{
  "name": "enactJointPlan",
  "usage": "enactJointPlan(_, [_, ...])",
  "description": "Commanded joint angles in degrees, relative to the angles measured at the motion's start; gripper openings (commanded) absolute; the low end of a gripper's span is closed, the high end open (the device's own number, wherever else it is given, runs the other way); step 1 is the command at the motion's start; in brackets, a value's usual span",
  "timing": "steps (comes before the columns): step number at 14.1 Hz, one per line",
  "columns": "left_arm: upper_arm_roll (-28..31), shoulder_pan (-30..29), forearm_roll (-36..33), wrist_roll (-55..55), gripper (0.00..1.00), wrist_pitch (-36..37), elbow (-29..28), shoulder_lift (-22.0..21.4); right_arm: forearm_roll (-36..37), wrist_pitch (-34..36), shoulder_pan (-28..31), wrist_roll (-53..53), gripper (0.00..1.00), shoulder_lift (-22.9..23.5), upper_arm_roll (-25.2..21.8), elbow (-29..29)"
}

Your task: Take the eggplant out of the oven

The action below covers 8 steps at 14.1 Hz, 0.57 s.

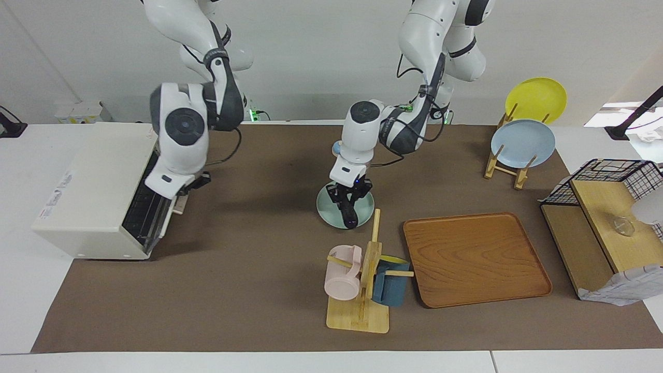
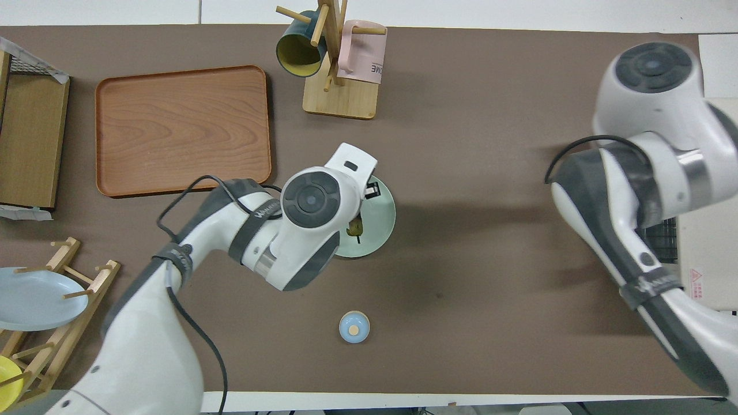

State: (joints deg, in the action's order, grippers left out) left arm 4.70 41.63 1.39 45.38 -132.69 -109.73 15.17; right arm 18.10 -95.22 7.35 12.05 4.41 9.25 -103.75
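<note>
- The left gripper (image 1: 351,201) is low over a pale green plate (image 1: 327,207), fingers closed on the dark eggplant (image 1: 348,213).
- The right gripper (image 1: 182,199) is at the open front of the oven (image 1: 93,191), well apart from the plate toward the right arm's end.
- A wooden tray (image 1: 474,259) lies near the plate, farther from the robots.

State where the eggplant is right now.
In the facing view the eggplant hangs in the left gripper over the green plate, mid-table, nearer the robots than the mug rack.

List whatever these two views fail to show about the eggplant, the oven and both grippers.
- Eggplant: overhead, the left arm covers all but its stem end.
- Oven interior: facing, the right arm blocks the opening; overhead, the oven is cut off by the edge.
- Right gripper: its fingers can't be read.
- Left gripper: contact with the green plate is unclear.
</note>
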Motion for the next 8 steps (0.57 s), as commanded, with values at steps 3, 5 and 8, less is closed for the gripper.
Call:
enactJointPlan(3, [-0.48, -23.07, 0.54, -28.12, 0.00, -0.80, 3.20, 3.52, -15.19, 10.64, 4.78, 2.21, 1.00, -9.43, 0.32, 11.24])
enactJointPlan(5, [-0.31, -25.53, 0.46, -32.27, 0.15, -3.00, 5.58, 7.84, -15.29, 16.10, 5.13, 0.08, 1.00, -6.71, -0.20, 18.20])
enactJointPlan(8, [-0.05, -26.69, 0.37, -34.48, 1.00, -0.32, 5.85, 4.98, -15.38, 13.49, 5.30, -1.32, 1.00, -6.35, -1.17, 16.65])
